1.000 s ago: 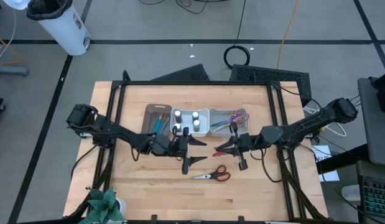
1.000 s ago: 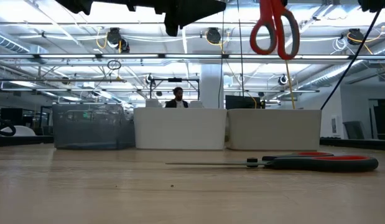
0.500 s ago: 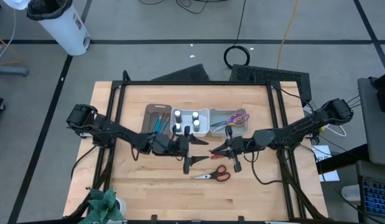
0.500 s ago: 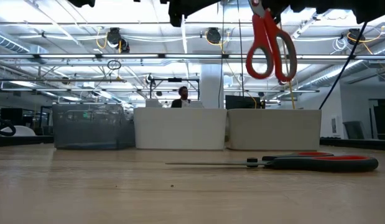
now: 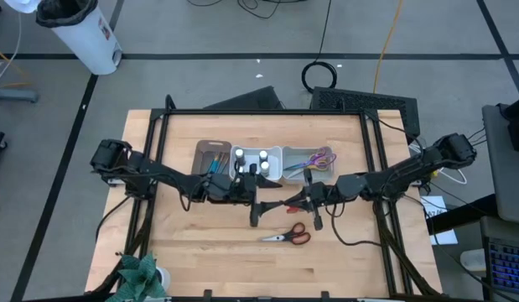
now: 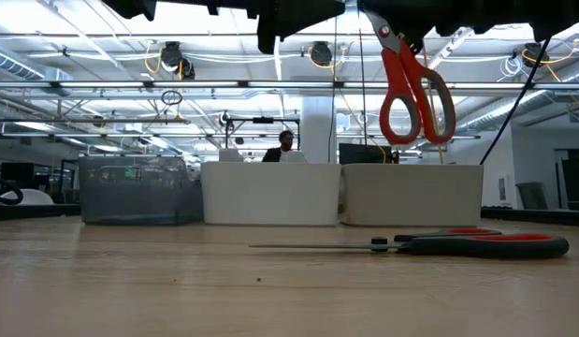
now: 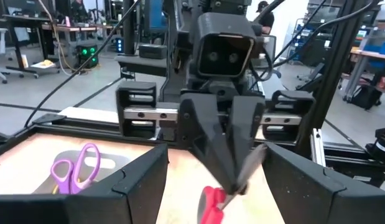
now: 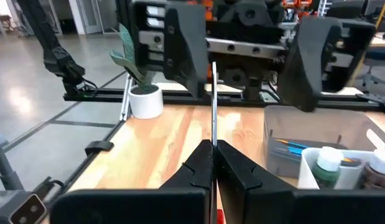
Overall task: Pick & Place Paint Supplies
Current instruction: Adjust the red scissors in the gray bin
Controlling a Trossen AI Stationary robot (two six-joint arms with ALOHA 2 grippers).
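High view: right pincer [image 5: 284, 204] grips red-handled metal scissors [image 5: 290, 204] above the wooden counter [image 5: 175, 252]; left pincer [image 5: 257, 204] faces it, spread wide.
Low view: those scissors [image 6: 412, 80] hang aloft; a second red-handled pair [image 6: 457, 244] lies flat on the counter.
Right wrist view: fingers [image 8: 198, 163] clamp the blade.

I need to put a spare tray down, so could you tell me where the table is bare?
Bare wood lies left of the brown bin, along the front edge below the red scissors, and right of them. The middle is crowded: left gripper and right gripper, holding scissors, face each other.
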